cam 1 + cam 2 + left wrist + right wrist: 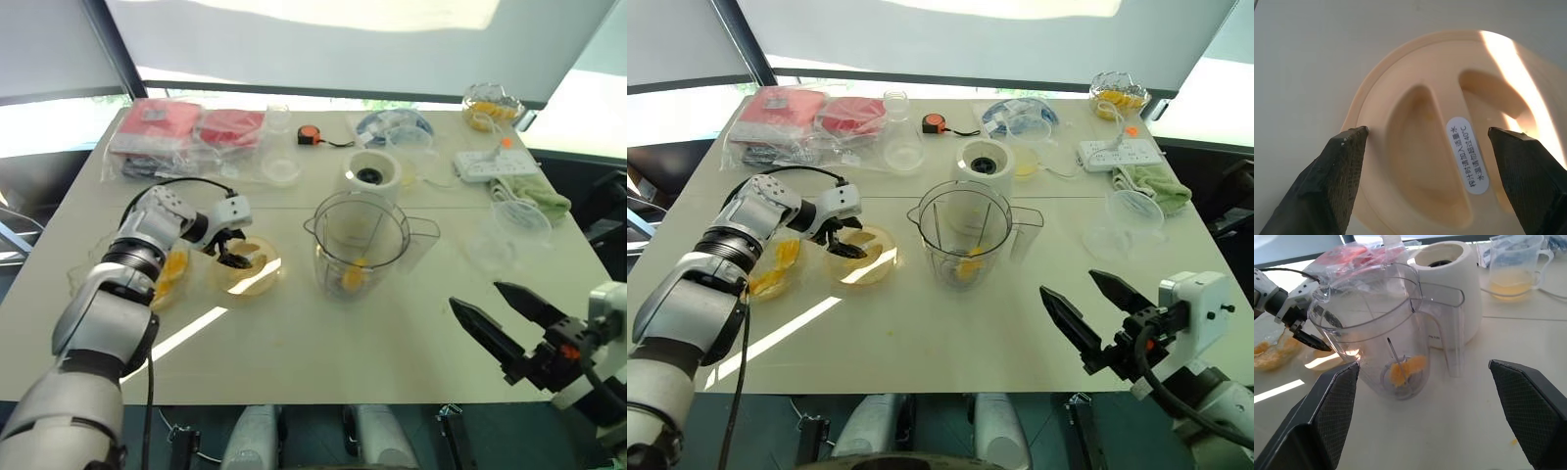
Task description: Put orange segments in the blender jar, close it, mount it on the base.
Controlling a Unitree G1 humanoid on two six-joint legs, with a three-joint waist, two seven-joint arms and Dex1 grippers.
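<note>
— Clear plastic, that's the blender jar (360, 244), standing upright near the middle of the table (323, 352); where are the orange segments (1406, 369)?

— A few lie at the jar's bottom by the dark blade. More sit in a shallow clear bowl (774, 269) at the table's left side, beside the left arm.

— And the base (372, 175)?

— Cream-white, just behind the jar, its black coupling facing up. The jar is not on it.

— Is the jar closed?

— No, its mouth is open. The pale yellow lid (1449, 147) lies flat on the table to the jar's left.

— What is the left gripper (235, 251) doing?

— It points down at the lid, fingers spread wide to either side of its middle ridge, gripping nothing.

— The right gripper (1087, 308)?

— It hangs over the table's near right edge, well apart from the jar, pointing toward it, jaws wide and empty.
</note>
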